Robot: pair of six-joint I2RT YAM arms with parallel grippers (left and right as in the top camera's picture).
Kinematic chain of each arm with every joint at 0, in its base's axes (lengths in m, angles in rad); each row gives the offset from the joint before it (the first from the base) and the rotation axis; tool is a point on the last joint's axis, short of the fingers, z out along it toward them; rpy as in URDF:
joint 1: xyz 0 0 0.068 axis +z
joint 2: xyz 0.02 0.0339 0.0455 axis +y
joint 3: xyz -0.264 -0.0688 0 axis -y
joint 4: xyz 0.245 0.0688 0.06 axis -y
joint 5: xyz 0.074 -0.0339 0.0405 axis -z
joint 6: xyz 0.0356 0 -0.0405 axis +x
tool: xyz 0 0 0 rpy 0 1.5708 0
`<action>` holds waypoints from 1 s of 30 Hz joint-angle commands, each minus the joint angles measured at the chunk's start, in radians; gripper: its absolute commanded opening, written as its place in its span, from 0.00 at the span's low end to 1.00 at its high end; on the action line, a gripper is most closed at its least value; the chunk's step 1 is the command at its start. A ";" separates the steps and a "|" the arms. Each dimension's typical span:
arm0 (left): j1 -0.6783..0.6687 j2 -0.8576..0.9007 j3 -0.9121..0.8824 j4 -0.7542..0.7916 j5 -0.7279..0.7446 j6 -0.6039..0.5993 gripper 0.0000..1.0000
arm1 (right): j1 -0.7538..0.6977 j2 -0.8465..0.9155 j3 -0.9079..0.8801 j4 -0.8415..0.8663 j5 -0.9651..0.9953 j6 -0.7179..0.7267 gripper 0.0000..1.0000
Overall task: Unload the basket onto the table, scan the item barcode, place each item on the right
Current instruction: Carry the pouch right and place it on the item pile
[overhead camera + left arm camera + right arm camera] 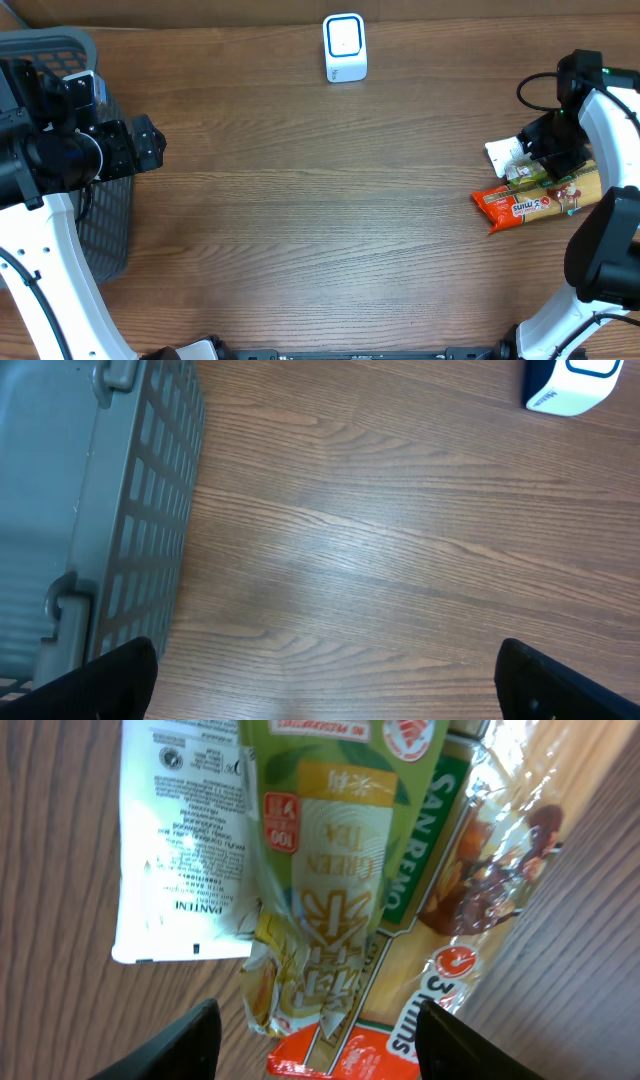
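Right gripper point(318, 1038) hangs with jaws apart over the green tea packet point(335, 890), which lies on the San Remo pasta pack point(470, 870) beside a white sachet point(180, 840), far from the scanner point(345, 47). Closing here might pinch two packets together. Left gripper point(325, 685) is spread wide, empty.

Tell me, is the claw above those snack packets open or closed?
Open. The right claw has its fingers spread well apart in the wrist view, one each side of the green tea packet, not pinching it.
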 commanded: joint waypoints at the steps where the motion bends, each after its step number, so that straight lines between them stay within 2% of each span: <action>1: 0.004 0.002 0.007 -0.003 0.008 0.019 0.99 | 0.006 -0.073 0.058 -0.029 -0.074 -0.108 0.62; 7: 0.004 0.002 0.007 -0.002 0.008 0.019 0.99 | 0.072 -0.273 0.126 -0.111 -0.123 -0.217 0.63; 8: 0.004 0.002 0.007 -0.002 0.008 0.019 0.99 | 0.098 -0.360 0.141 -0.143 -0.162 -0.224 0.66; 9: 0.004 0.002 0.007 -0.003 0.008 0.019 1.00 | 0.110 -0.407 0.147 -0.163 -0.192 -0.224 0.73; 10: 0.004 0.002 0.007 -0.002 0.008 0.019 0.99 | 0.122 -0.449 0.148 -0.179 -0.225 -0.224 1.00; 13: 0.004 0.002 0.007 -0.003 0.008 0.019 1.00 | 0.142 -0.572 0.148 -0.176 -0.283 -0.224 1.00; 18: 0.004 0.002 0.007 -0.002 0.008 0.019 1.00 | 0.146 -0.756 0.148 -0.200 -0.242 -0.238 1.00; 25: 0.004 0.002 0.007 -0.002 0.008 0.019 1.00 | 0.146 -0.888 0.146 -0.278 -0.119 -0.262 1.00; 30: 0.004 0.002 0.007 -0.003 0.008 0.019 1.00 | 0.174 -0.944 0.104 -0.225 -0.073 -0.261 1.00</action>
